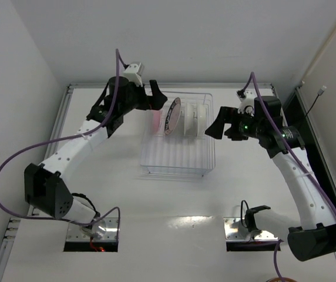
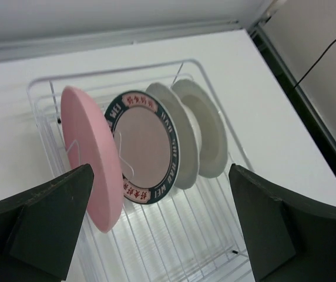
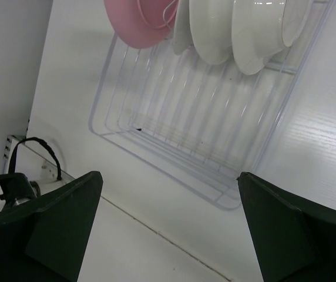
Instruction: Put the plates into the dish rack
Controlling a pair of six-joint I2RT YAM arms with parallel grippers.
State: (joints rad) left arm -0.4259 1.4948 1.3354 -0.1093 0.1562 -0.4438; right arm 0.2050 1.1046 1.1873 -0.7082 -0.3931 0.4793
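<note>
The white wire dish rack [image 1: 206,161] stands at the table's middle back. In its far half, on edge, stand the pink plate [image 2: 91,158], the teal-rimmed plate [image 2: 147,147] and two pale plates [image 2: 206,126]; I cannot tell which is glass. My left gripper [image 1: 156,97] hovers open and empty at the rack's far left corner, above the pink plate. My right gripper [image 1: 218,126] hovers open and empty just right of the rack. The left wrist view looks down between the fingers [image 2: 39,217]. The right wrist view shows the rack [image 3: 156,153] and the plates [image 3: 212,29].
The rack's near half [image 1: 177,155] holds no plates. A black cable and fitting [image 1: 253,217] sit by the right arm's base. A metal rail [image 1: 68,111] runs along the table's left edge, and walls close in at back and sides.
</note>
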